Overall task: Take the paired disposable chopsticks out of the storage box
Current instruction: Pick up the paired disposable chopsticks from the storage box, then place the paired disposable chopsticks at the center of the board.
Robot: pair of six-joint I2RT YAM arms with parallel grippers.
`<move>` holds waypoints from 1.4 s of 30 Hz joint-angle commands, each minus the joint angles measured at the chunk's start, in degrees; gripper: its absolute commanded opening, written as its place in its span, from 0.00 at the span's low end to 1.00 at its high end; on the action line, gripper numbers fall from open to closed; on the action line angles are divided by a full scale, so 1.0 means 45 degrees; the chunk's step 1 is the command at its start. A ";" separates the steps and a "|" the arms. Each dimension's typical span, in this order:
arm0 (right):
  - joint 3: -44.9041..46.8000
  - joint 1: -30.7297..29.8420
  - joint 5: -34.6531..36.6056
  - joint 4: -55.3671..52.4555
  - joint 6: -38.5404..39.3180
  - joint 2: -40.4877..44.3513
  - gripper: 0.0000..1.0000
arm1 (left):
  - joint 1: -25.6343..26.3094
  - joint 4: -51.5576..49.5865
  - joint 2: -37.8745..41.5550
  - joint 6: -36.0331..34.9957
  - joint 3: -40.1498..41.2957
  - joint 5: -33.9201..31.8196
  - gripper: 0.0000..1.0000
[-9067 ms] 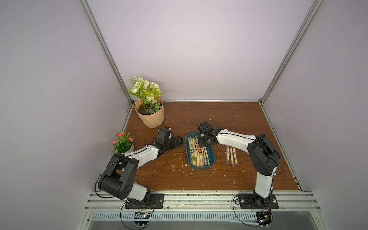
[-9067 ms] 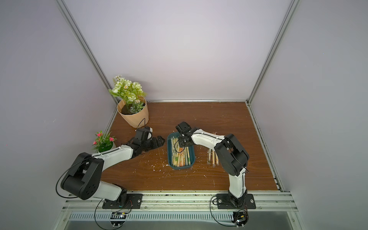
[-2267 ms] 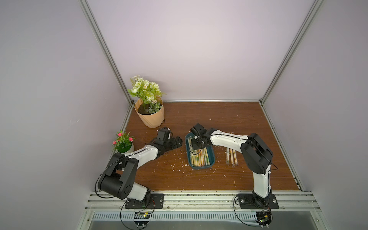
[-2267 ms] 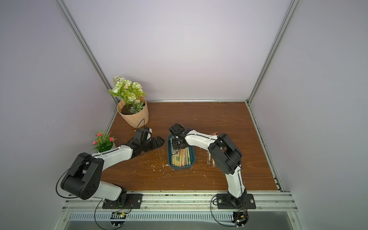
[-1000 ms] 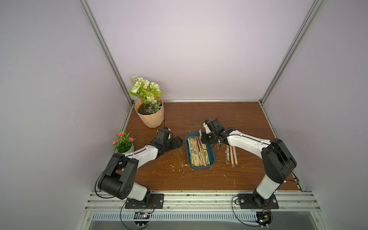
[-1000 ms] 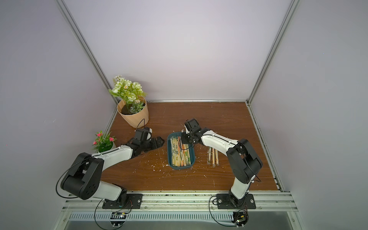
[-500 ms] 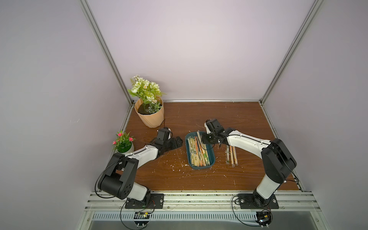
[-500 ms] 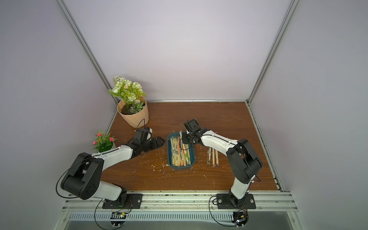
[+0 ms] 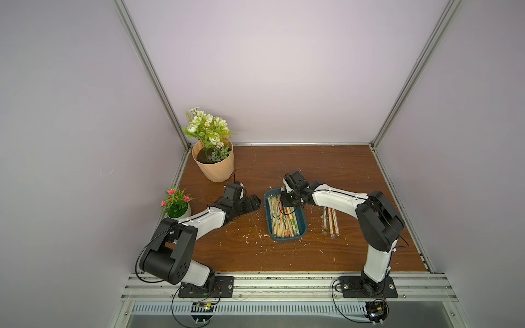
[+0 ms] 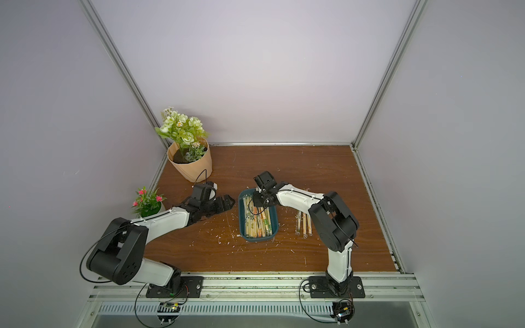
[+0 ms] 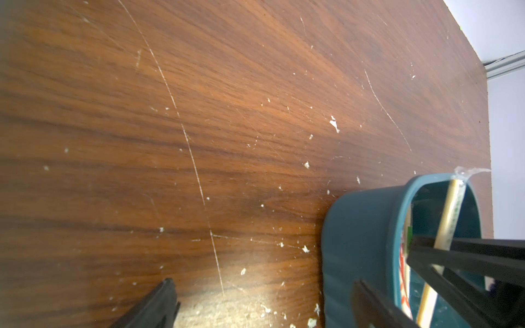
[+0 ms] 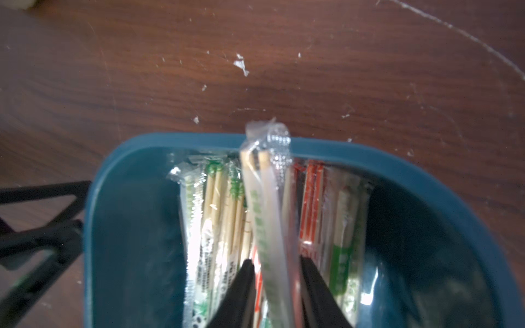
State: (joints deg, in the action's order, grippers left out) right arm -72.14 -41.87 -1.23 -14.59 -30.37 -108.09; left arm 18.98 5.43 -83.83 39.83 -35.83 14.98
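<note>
The dark teal storage box (image 9: 287, 239) (image 10: 257, 239) lies mid-table with several paired disposable chopsticks (image 9: 284, 224) (image 10: 257, 224) lengthwise in it. My right gripper (image 9: 287, 203) (image 12: 277, 284) reaches into its far end, closing on one green-printed sleeved pair (image 12: 267, 204). That pair's tip rides up over the box rim (image 12: 355, 153). My left gripper (image 9: 252, 203) (image 11: 264, 305) rests open on the wood just left of the box (image 11: 360, 227), holding nothing.
Three sleeved pairs (image 9: 329, 223) (image 10: 303, 225) lie side by side on the table right of the box. A peach flower pot (image 9: 214, 167) stands at the back left, a small pink-flowered plant (image 9: 176, 203) beside the left arm. White flecks litter the wood.
My right gripper has shifted a little over the box's far end, and its jaws have narrowed onto a sleeved pair. The left arm has not moved.
</note>
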 commanded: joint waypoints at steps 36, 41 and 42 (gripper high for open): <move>0.1463 0.2765 0.3113 -0.2285 0.1771 0.2827 0.02 | -0.0135 -0.0289 0.0231 -0.0268 -0.0457 0.0249 0.98; 0.1820 0.2835 0.3149 -0.2063 0.1672 0.2326 0.02 | -0.0127 -0.0311 0.0143 -0.0296 -0.0537 0.0265 0.98; 0.1880 0.2857 0.3184 -0.2008 0.1653 0.2231 0.02 | -0.0125 -0.0319 0.0133 -0.0297 -0.0540 0.0274 0.98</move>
State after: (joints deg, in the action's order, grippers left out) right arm -64.23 -29.43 11.57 -23.68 -23.31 -97.67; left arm 18.98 5.06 -83.26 39.22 -36.60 15.46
